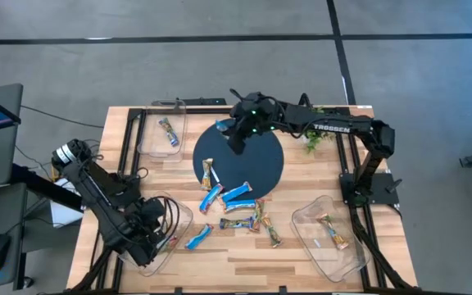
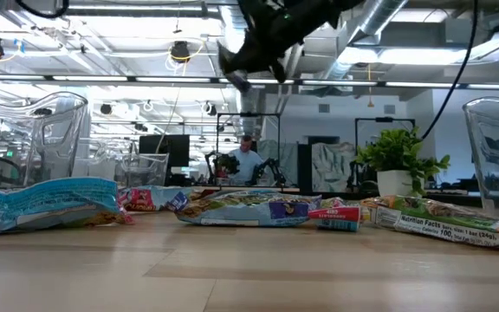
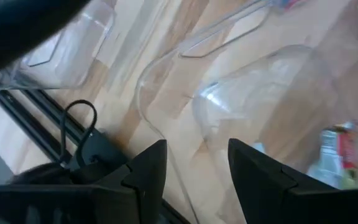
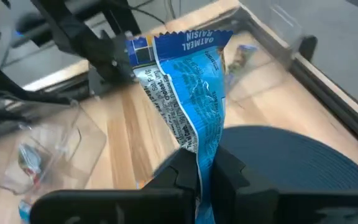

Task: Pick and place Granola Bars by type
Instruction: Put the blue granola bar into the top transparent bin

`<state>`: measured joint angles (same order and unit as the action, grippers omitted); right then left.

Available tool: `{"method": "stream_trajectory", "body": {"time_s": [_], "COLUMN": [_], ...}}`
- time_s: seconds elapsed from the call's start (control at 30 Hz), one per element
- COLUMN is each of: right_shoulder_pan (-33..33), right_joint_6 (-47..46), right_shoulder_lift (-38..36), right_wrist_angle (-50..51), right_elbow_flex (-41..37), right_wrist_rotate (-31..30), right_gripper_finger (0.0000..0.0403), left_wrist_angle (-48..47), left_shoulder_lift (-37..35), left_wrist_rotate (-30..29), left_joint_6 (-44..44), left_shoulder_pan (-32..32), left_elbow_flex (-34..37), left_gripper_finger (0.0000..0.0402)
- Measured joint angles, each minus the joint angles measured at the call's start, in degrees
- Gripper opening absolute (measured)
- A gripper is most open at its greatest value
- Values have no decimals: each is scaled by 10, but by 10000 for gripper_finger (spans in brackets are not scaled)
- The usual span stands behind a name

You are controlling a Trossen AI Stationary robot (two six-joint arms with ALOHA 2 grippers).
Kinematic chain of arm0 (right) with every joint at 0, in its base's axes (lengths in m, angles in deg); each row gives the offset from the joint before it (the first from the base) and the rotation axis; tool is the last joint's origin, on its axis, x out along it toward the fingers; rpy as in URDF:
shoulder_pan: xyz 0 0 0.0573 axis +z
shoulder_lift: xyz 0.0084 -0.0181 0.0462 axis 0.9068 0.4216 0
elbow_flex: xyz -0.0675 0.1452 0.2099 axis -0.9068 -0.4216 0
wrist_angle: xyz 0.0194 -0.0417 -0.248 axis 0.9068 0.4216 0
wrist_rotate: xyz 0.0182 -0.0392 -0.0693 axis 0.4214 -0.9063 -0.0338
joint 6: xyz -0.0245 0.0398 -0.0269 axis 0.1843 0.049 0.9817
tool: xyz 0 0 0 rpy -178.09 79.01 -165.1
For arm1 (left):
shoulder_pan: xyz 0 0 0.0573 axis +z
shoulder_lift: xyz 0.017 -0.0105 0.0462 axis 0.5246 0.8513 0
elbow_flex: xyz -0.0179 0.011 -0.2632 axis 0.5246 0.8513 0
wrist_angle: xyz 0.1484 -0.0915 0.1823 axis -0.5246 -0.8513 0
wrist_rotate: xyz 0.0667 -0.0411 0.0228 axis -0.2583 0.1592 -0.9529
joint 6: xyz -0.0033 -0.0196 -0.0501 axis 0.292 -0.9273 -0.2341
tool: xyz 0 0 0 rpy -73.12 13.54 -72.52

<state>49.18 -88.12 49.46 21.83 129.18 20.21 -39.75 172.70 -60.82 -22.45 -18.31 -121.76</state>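
While its two fingers pinch the lower end of a blue granola bar (image 4: pixel 188 106), the right gripper (image 4: pixel 199 169) hangs above the far edge of a dark round mat (image 1: pixel 256 168) at the middle of the wooden table (image 1: pixel 236 260); the wrapper, lettered "oatmeal raisin", stands lengthwise out of the fingers, its crimped free end pointing away from the wrist. In the overhead view the bar shows as a sliver of blue at the gripper's far-left side, lifted clear of the mat. The left gripper (image 3: pixel 194 165) moves with fingers spread over a clear tray (image 1: pixel 177 215) at the table's near-left corner, where a bar with a red and green wrapper (image 3: pixel 337 155) lies. On and just off the mat's near edge a loose cluster of granola bars (image 1: pixel 238 206) lies scattered, blue and multicoloured, their long axes pointing every which way. A second tray (image 1: pixel 152 138) at far left holds one bar, and a third tray (image 1: pixel 310 233) at near right holds another. A small potted plant (image 2: pixel 398 165) stands at the table's far-right side. Beyond the table lies an open workshop with exposed ceiling ducts, where a person (image 2: pixel 248 161) sits at a desk in the distance.
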Motion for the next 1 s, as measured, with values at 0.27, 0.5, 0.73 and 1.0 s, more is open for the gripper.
{"method": "stream_trajectory", "body": {"time_s": [0.27, 0.5, 0.73, 1.0], "right_shoulder_pan": [1, -1, -17, -37], "right_joint_6": [-35, -117, -133, -93], "right_shoulder_lift": [81, 189, 250, 233], "right_wrist_angle": [-15, -128, -62, 35], "right_elbow_flex": [-1, 38, 113, 114], "right_wrist_rotate": [58, 139, 177, 157], "right_gripper_finger": [10, 26, 88, 183], "left_wrist_angle": [0, -1, -1, 0], "left_shoulder_lift": [0, -1, -1, -3], "left_wrist_rotate": [-101, -152, -163, -186], "left_joint_6": [55, 157, 211, 231], "left_shoulder_pan": [89, 162, 212, 251], "left_elbow_flex": [12, 12, 12, 12], "left_gripper_finger": [147, 122, 115, 116]}}
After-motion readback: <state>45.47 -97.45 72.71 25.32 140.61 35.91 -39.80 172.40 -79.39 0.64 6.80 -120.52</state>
